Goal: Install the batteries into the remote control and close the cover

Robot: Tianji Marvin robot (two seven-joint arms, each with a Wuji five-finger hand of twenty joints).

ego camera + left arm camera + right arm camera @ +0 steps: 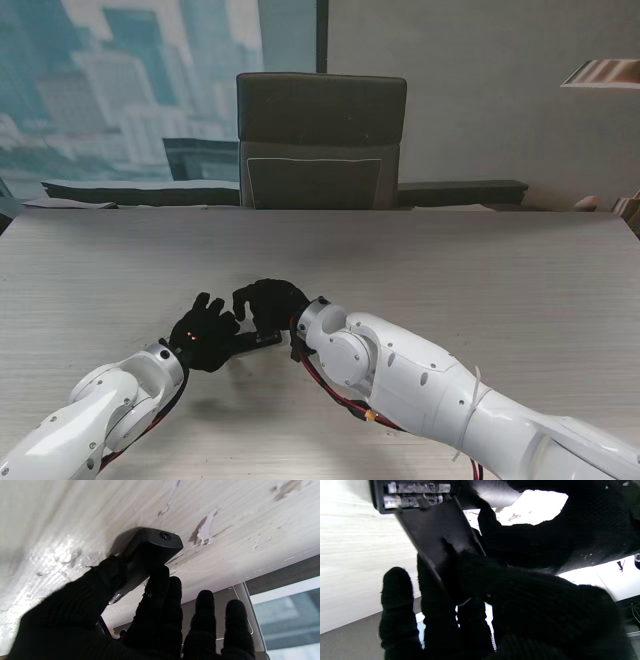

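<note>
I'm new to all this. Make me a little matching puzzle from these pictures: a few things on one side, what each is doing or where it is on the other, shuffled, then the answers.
Things:
1. left hand
2. right hand
3. batteries
4. chair

States:
A. lying side by side in the open compartment
B. standing behind the far edge of the table
C. gripping the remote by one end
D. holding the cover tilted at the compartment

Pairs: 1-C, 2-D, 3-A, 4-B
</note>
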